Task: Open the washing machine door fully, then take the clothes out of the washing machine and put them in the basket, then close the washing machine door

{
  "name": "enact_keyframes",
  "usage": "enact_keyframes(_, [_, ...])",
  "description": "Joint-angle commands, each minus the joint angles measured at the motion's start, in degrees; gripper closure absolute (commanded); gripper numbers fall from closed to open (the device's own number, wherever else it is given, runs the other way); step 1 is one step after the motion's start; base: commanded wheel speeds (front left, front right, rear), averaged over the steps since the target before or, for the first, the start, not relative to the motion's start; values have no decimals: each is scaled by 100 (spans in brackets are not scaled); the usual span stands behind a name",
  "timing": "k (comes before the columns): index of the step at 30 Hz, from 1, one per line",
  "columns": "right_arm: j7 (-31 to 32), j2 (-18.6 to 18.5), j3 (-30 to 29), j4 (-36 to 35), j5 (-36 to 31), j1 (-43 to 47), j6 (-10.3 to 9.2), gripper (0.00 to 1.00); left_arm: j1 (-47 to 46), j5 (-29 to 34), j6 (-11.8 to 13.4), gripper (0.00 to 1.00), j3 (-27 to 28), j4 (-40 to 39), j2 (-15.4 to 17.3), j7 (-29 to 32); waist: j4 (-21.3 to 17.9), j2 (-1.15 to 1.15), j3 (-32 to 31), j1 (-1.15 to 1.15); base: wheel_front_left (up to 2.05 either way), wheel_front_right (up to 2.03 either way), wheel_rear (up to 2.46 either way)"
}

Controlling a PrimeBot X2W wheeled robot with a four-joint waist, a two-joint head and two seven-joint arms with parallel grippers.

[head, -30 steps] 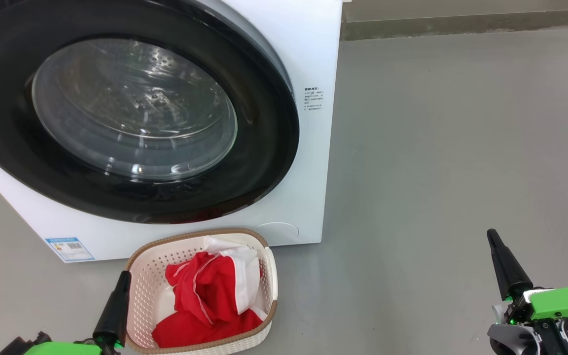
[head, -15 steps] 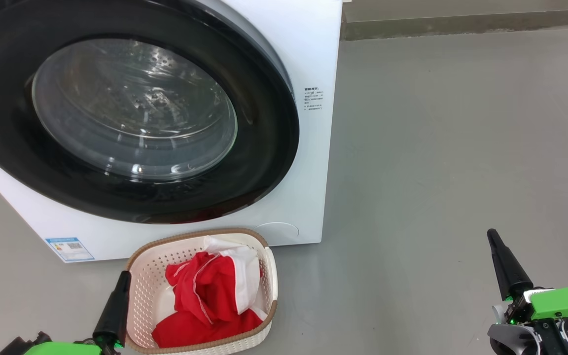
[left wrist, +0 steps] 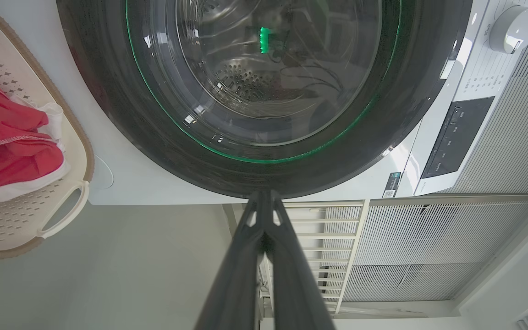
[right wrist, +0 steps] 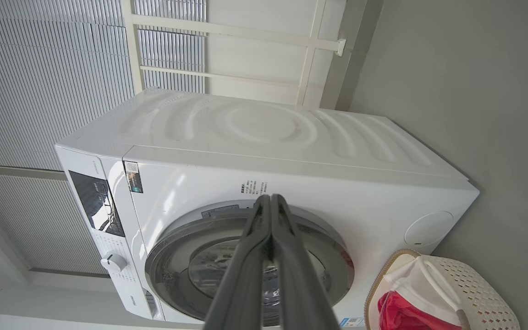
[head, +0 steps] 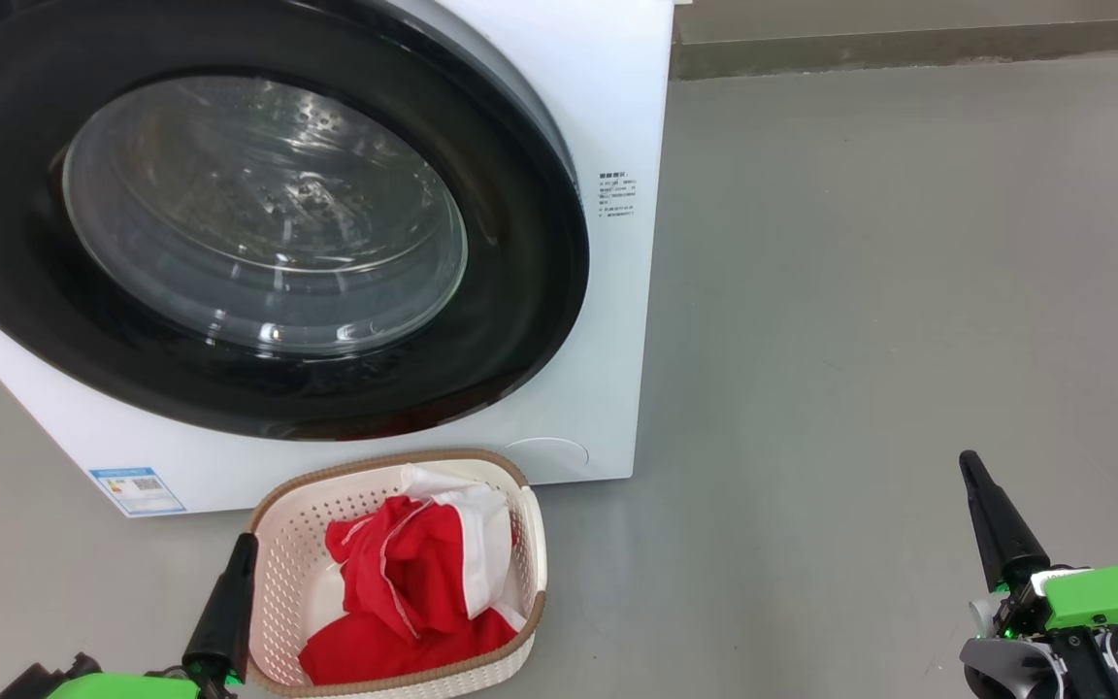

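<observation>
The clothes (head: 404,582), soft, light and best pinched at a raised fold, lie in the basket (head: 273,573) at 6 o'clock beneath the shut washing machine door (head: 520,291), with the left pincer (head: 246,546) and right pincer (head: 970,468) pressed together, empty.

Top and left of the washing machine door (head: 520,291) beyond the head view's edge, side label (head: 617,195) print illegibly small.

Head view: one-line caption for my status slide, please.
Laundry unloaded: washing machine door shut, clothes in the basket before the washing machine, left end effector and right end effector shut, empty.
</observation>
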Motion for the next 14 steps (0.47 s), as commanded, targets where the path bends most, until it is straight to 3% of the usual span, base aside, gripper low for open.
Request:
enact_keyframes(1, [32,-37,79,-141,-49,-246,2,100,-227,33,-41,100,210,-116,55,39,0,0,0,0,0,0,0])
enact_keyframes(14, [35,-35,76,-141,-52,-246,2,100,-227,34,-41,100,212,-116,54,41,0,0,0,0,0,0,0])
